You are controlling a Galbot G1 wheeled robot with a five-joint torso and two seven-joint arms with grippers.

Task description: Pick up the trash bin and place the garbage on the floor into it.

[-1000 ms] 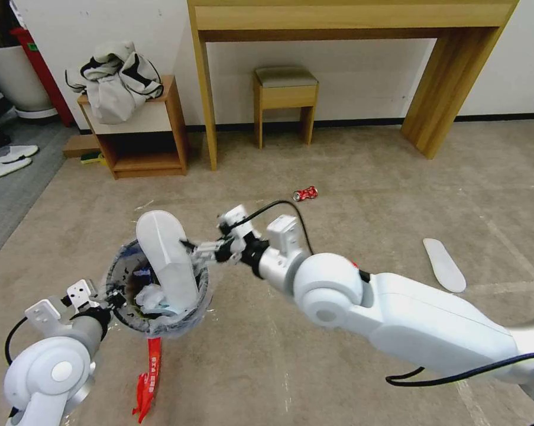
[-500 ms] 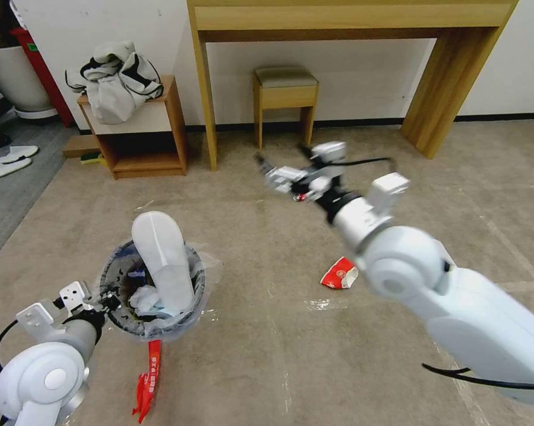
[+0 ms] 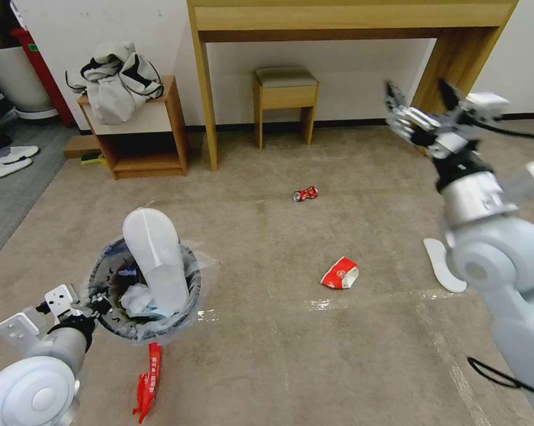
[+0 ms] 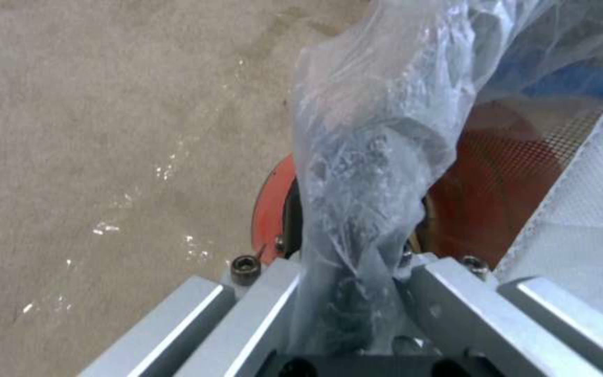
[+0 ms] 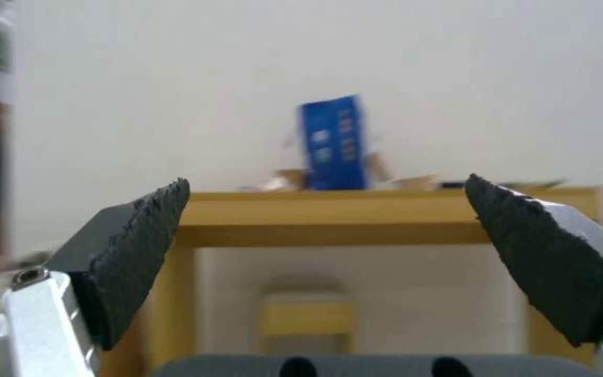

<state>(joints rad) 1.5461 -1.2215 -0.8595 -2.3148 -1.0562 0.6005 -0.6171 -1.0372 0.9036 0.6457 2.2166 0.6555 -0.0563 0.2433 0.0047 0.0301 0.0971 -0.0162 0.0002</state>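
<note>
The bin (image 3: 142,296) is held at eight o'clock off the floor (image 3: 267,355), an insole (image 3: 154,260) sticking out of it. The left gripper (image 3: 98,305) is clenching its bagged rim. The right gripper (image 3: 421,94) is hanging released at two o'clock, above the can (image 3: 306,193), cup (image 3: 340,274) and second insole (image 3: 441,265).

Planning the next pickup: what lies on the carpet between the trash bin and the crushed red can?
Head view: bare floor lies between the trash bin and the crushed red can; the paper cup sits off to the right of that line.
</note>
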